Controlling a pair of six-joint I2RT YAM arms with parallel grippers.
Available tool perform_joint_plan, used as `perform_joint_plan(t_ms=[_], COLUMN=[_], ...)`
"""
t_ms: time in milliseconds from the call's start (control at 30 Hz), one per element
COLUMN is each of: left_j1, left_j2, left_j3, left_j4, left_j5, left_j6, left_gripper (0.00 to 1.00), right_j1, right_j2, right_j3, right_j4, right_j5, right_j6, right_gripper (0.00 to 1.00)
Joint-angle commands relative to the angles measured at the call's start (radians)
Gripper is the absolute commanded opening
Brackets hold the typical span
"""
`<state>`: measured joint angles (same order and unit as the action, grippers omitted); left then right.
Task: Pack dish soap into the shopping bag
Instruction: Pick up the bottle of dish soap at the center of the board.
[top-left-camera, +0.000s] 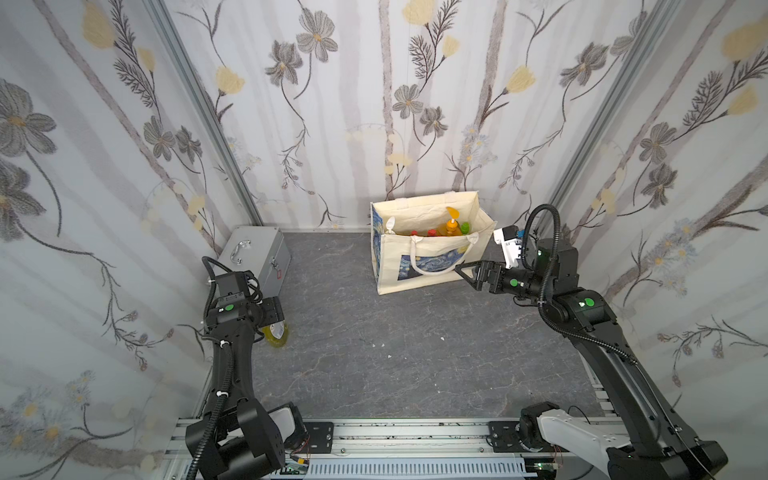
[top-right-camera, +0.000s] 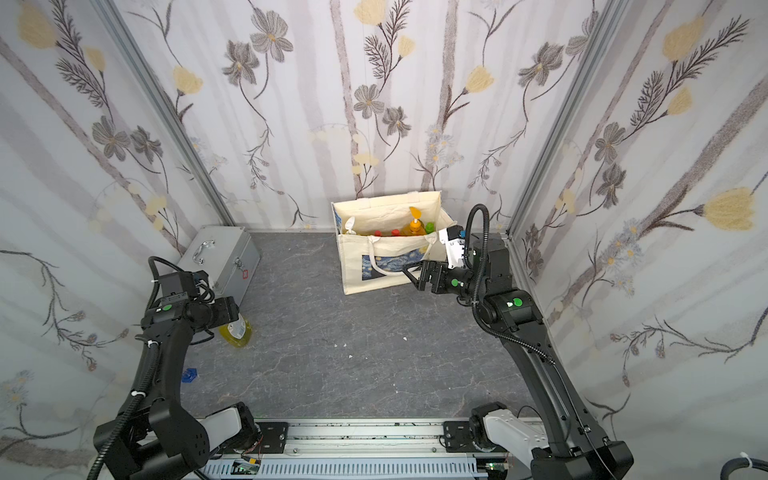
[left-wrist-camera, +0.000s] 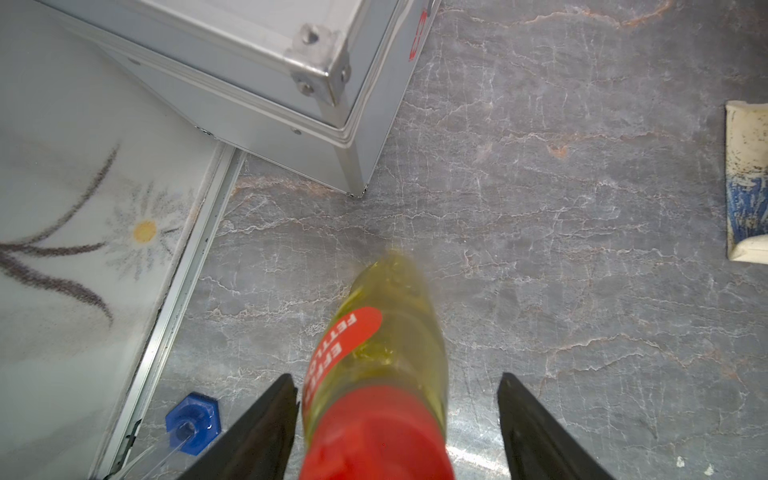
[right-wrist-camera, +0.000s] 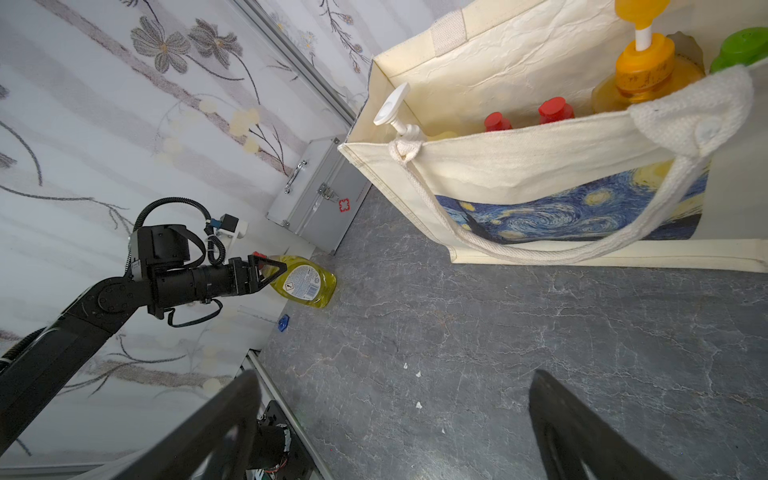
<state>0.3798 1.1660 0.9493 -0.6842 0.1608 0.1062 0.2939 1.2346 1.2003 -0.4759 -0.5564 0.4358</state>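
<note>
The shopping bag (top-left-camera: 392, 270) stands at the table's (top-left-camera: 395, 353) back, holding a white pump bottle (right-wrist-camera: 392, 110), two red caps (right-wrist-camera: 497, 121), an orange pump bottle (right-wrist-camera: 640, 70) and a green cap (right-wrist-camera: 737, 45). One yellow-green bottle (right-wrist-camera: 307, 284) sits near the silver metal case (top-left-camera: 253, 253), with the left gripper (left-wrist-camera: 395, 376) straddling its red cap, jaws apart. The right gripper (right-wrist-camera: 395, 374) hangs spread wide and empty, just before the bag.

Tops overhead; wrists low, probably sharing shopping bag (right-wrist-camera: 519, 174).
</note>
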Motion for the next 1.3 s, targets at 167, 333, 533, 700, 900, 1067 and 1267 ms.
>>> perform_joint_plan(t_ms=[167,333,533,700,900,1067,1267], left_j1=[0.005,0.005,0.005,0.005,0.004,0.005,0.005], left_j2=[0.011,0.002,-0.006,-0.005,0.001,0.001,0.0], left_j3=[-0.004,-0.03,-0.052,-0.061,-0.058,-0.057,-0.054], left_j4=[0.043,0.053,0.057,0.073,0.076,0.079,0.083], left_j5=[0.032,0.024,0.007,0.005,0.005,0.001,-0.005], left_j6=[0.033,0.028,0.029,0.027,0.024,0.018,0.009], left_gripper=[0.72,0.67,0.69,0.68,0.51,0.39,0.25], right_j1=[-0.001,-0.002,-0.003,-0.008,-0.01,-0.01,-0.011], right_j2=[0.01,0.016,0.008,0.003,0.007,0.009,0.012], right_j3=[-0.01,-0.01,-0.013,-0.019,-0.017,-0.016,-0.015], right_j4=[0.047,0.057,0.054,0.046,0.045,0.047,0.051], right_j5=[-0.016,-0.022,-0.025,-0.031,-0.033,-0.034,-0.035], right_j6=[0.018,0.024,0.023,0.022,0.023,0.023,0.022], right_gripper=[1.0,1.0,1.0,1.0,1.0,1.0,1.0])
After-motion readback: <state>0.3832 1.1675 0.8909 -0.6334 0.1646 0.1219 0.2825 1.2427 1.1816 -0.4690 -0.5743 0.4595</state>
